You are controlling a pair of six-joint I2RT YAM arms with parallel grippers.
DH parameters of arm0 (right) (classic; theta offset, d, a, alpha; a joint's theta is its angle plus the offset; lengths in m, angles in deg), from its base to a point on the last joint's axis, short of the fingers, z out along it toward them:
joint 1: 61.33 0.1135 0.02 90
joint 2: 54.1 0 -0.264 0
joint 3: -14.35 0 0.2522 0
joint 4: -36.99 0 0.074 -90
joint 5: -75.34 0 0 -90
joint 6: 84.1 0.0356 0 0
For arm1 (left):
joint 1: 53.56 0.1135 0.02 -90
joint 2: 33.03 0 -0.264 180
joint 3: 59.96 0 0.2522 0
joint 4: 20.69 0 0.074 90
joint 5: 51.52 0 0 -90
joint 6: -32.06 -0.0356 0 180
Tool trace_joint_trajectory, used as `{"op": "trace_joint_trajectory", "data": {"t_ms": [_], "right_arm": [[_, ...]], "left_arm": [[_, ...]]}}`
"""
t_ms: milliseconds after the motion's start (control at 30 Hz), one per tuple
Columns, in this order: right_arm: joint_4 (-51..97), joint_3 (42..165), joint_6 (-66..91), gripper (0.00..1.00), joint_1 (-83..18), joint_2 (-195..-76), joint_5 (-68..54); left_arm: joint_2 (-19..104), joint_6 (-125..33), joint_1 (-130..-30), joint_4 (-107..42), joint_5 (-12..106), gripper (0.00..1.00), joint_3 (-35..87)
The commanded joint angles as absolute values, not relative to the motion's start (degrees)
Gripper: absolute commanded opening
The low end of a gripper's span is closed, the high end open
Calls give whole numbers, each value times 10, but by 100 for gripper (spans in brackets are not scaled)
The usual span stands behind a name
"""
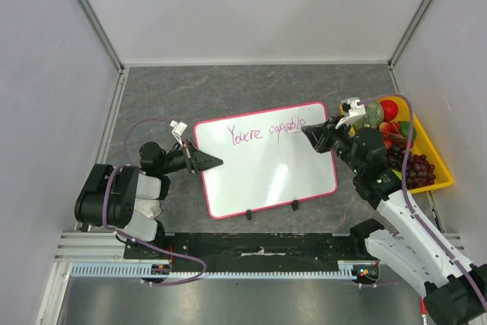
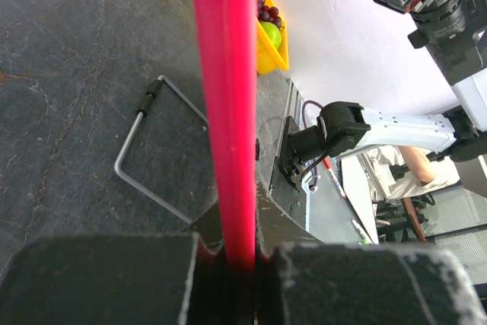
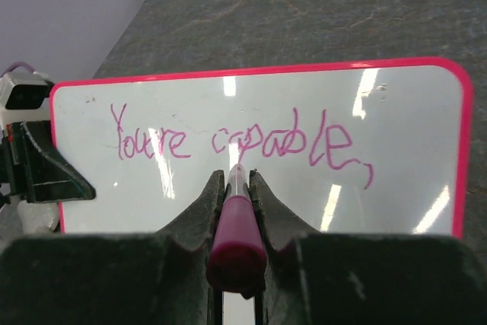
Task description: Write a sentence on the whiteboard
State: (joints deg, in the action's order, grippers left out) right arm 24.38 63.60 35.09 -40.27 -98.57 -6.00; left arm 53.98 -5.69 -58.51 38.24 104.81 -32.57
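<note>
Magenta plastic marker [image 3: 237, 226] with a rounded butt end sits closest to my right wrist camera. It is pinched between the two black fingers of the right gripper [image 3: 236, 180], with its tip just under the word "capable". From this angle I cannot tell whether the tip touches the surface. The large flat white whiteboard with a thin pink-red rim [image 1: 266, 176] stands propped up on the dark grey tabletop [image 1: 228, 89] between the two arms, slightly askew, with its clipped long edge toward the bases. I judge it light, thin and stiff, with a glossy face that would skate under pen pressure, so the rim is the sensible place to hold it. The left gripper [image 1: 209, 162] does exactly that, its fingers pressed onto the left edge, which runs as a red bar through the left wrist view. The marker looks light and slick too, best held low on the barrel as it is now, and the ink would likely smear if brushed. By my count there is one board, one marker and two small black clips [image 1: 249, 214]. The purple-magenta cursive sentence [image 3: 228, 142] so far has one line, two words and a comma. One yellow plastic tray of toy fruit [image 1: 444, 167] stands just beside the right arm.
</note>
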Motion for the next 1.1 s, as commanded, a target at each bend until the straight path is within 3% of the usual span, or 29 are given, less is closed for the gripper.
{"op": "trace_joint_trajectory", "data": {"t_ms": [0, 467, 733, 1067], "right_arm": [[296, 658, 362, 0, -334, -1014, -103], [357, 701, 353, 0, -123, -1101, -238], [369, 723, 314, 0, 0, -1149, -381], [381, 731, 316, 0, 27, -1197, -417]], "left_arm": [[550, -102, -587, 391, 1050, 2, -333], [550, -101, -587, 393, 1051, 2, -333], [552, -99, -587, 395, 1051, 2, -333], [554, -98, -587, 398, 1051, 2, -333]]}}
